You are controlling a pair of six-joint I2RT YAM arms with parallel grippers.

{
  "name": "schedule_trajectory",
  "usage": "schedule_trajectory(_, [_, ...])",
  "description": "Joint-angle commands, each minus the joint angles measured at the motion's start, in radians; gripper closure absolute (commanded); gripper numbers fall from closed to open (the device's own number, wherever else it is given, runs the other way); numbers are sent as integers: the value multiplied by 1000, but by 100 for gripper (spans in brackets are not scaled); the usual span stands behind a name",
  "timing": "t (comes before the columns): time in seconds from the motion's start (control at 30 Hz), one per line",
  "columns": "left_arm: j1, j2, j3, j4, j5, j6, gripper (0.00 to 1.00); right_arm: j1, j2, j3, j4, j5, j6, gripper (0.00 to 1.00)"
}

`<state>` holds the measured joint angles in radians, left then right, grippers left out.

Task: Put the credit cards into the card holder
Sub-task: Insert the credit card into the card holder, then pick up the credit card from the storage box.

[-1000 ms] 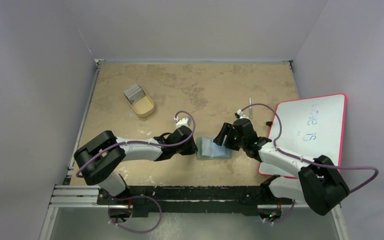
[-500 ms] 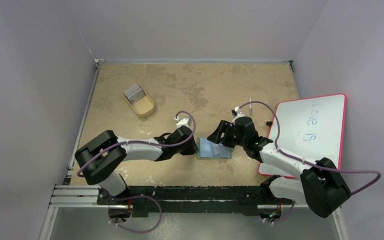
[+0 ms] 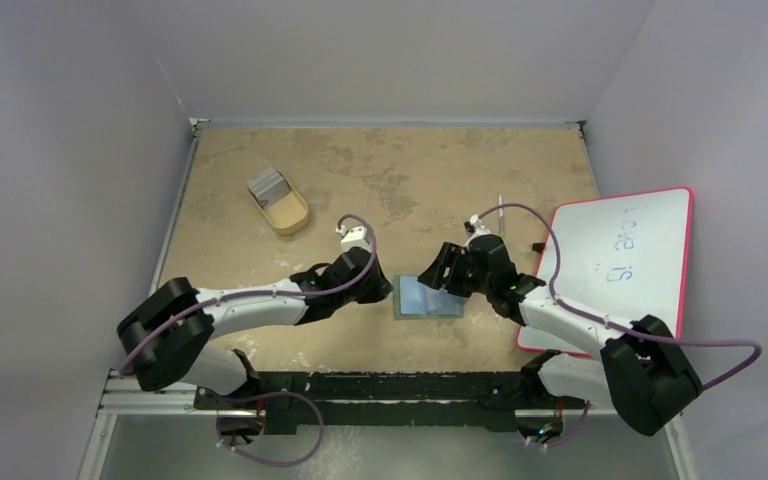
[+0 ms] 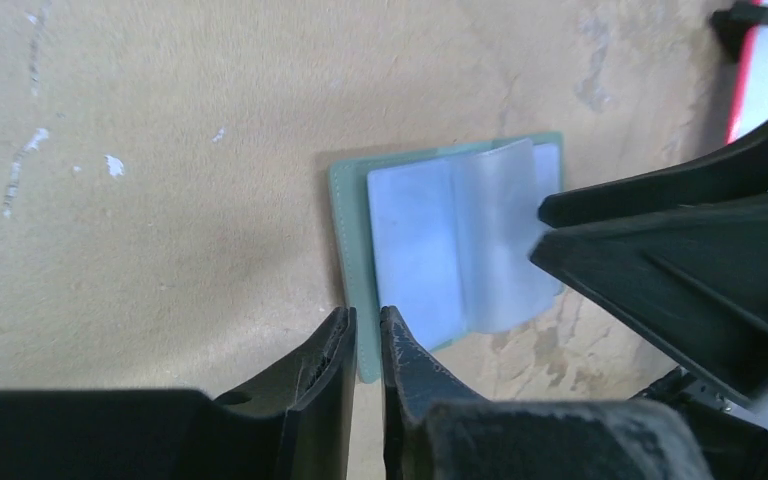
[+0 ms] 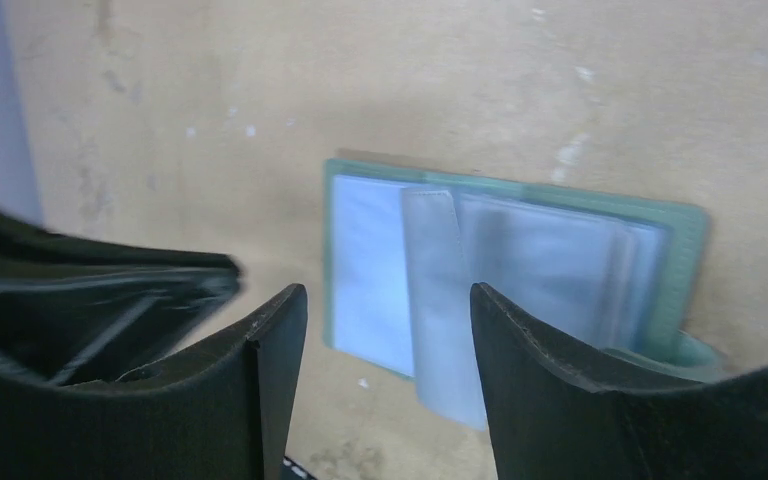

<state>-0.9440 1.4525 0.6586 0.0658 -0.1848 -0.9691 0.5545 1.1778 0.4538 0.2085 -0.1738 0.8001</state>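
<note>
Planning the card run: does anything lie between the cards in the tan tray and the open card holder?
Nothing loose shows between the cards in the tray and the card holder. Only the left pincer and its wrist sit over that line.

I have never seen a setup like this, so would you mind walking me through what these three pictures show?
These are two robot arms bolted at a table's near edge, each ending in a two-finger gripper. The wide picture comes from a fixed camera above and behind them: the left arm on the left, the right arm on the right. The other two pictures come from small cameras on the wrists, so each shows its own black fingers. On the table lie an open grey-green card holder with clear pockets, a tan tray holding the credit cards, and, at the right edge, a pink-edged whiteboard. The left gripper is almost closed, its tips at the holder's edge. The right gripper hangs open over the pockets. Neither holds a card.
</note>
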Motion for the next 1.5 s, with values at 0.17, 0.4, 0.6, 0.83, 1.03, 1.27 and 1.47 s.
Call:
schedule_trajectory(0.17, [61,-184,53,-153,-101,67,80,-1,-19,71,-276,291,-56,39])
schedule_trajectory(0.4, [256,-278,216,-431,-180,316,65,0,-33,142,-362,313,-54,41])
schedule_trajectory(0.6, [414,-239,432,-608,-246,615,54,-1,-165,198,-391,234,-103,37])
schedule_trajectory(0.83, [661,-77,599,-658,-93,843,42,-1,-287,253,-418,189,-127,35])
schedule_trajectory(1.03, [806,84,674,-638,-34,988,39,-1,-339,285,-446,159,-144,35])
schedule_trajectory(1.27, [858,219,717,-608,1,1133,37,-1,-373,281,-436,142,-144,35])
schedule_trajectory(1.47, [857,300,744,-538,-51,1200,37,0,-344,286,-445,155,-131,35])
